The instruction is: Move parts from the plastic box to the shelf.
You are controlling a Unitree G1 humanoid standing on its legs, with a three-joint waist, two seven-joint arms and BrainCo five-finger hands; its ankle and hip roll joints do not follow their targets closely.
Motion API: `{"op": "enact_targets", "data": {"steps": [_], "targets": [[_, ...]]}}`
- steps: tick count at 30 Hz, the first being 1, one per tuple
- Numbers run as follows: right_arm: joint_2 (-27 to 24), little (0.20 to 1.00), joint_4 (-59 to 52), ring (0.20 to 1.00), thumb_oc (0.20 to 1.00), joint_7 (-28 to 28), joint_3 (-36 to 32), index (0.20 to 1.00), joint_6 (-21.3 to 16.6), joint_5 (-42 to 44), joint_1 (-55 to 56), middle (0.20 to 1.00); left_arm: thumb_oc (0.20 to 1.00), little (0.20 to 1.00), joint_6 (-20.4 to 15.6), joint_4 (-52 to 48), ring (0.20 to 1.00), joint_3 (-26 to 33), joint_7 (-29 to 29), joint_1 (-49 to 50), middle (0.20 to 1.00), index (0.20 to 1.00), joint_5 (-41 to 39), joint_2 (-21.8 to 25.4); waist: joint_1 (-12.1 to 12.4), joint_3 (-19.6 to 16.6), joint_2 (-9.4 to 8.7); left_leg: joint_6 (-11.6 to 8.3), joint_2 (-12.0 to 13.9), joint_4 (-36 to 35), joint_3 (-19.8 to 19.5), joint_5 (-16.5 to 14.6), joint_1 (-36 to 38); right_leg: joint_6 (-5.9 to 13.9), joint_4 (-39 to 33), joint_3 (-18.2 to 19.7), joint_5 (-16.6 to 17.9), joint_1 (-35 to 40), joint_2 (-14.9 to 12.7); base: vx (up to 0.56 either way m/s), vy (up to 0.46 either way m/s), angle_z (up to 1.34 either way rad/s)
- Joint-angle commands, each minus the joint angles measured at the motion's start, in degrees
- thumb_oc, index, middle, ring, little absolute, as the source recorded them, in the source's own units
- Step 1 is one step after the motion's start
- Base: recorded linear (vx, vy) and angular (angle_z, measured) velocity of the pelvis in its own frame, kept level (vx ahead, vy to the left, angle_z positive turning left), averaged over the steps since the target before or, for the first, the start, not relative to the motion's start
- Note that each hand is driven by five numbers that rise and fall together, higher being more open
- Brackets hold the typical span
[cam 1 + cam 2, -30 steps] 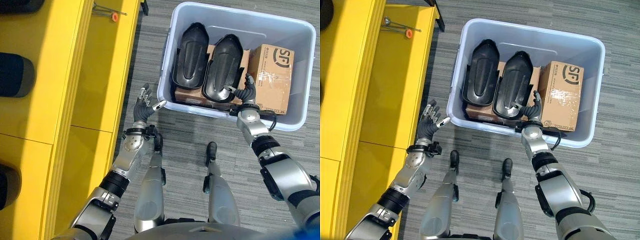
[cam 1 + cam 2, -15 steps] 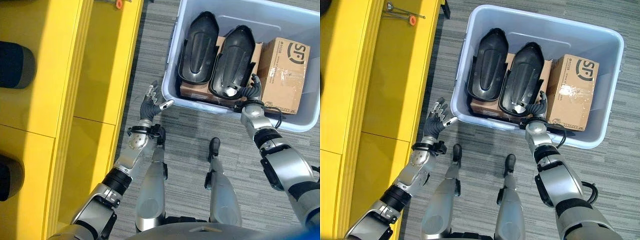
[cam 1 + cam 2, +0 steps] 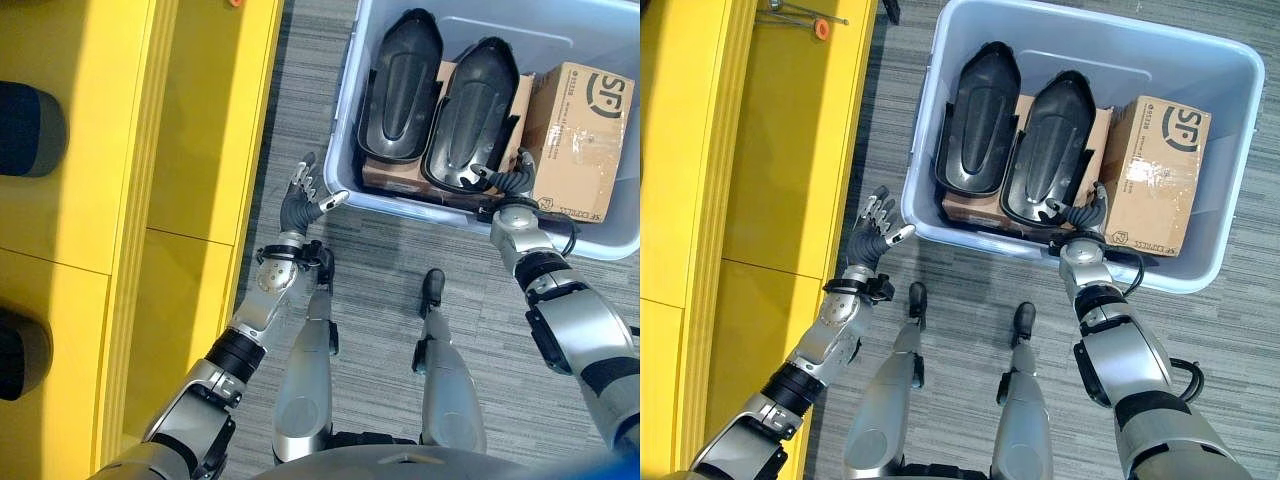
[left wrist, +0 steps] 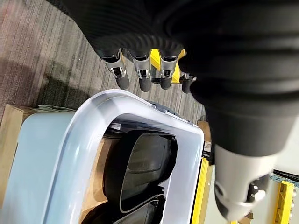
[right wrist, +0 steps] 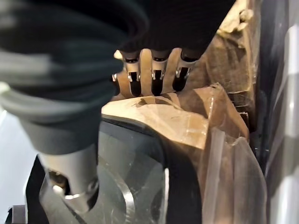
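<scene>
Reaching over the near wall of the plastic box, the right hand is hovering with its fingers loosely spread and holding nothing, tips just beside the near end of the right-hand black part. That part is lying beside a second black part, both resting on a flat carton inside the box, with a taller cardboard box standing against the box's right side. The thumb is sitting near the part's lower rim.

The left hand is waiting outside the box's near left corner, above the carpet, fingers straight and empty. The yellow shelf is running along the robot's left, well apart from the box.

The step in hand seems to be taking hold of the right-hand part. Doing it well likely means lowering the fingers over the rim at the near end, setting the thumb under the edge, and closing firmly before lifting, since the smooth curved shell could slip. Bringing the left hand in to support the far end may be helping.
</scene>
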Motion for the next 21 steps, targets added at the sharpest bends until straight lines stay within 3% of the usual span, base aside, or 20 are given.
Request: {"op": "enact_targets", "data": {"steps": [1,21], "targets": [[-3.8,1.000,0.7,1.000,1.000,0.0,0.7,1.000,-1.0,1.0,-6.7,1.000,1.000,1.000,-2.9,-3.4,1.000,-2.4,-0.4,-2.2,1.000,1.000,-0.3,0.3,1.6,1.2,0.64,-0.25,-0.2,6.1,1.8,-4.2,-1.6,2.65,3.5,-2.3,-3.0,3.5,-4.2,0.00,0.000,0.00],[-4.8,1.000,0.0,1.000,1.000,-1.4,1.2,1.000,-1.1,1.4,-9.8,1.000,1.000,1.000,-3.0,-4.9,1.000,-1.9,0.9,-2.5,1.000,1.000,0.5,1.4,2.7,1.6,-1.11,0.72,-2.4,8.1,0.1,-5.8,-5.6,3.24,2.2,-4.4,-2.6,4.0,-4.8,0.03,0.003,0.06]]}}
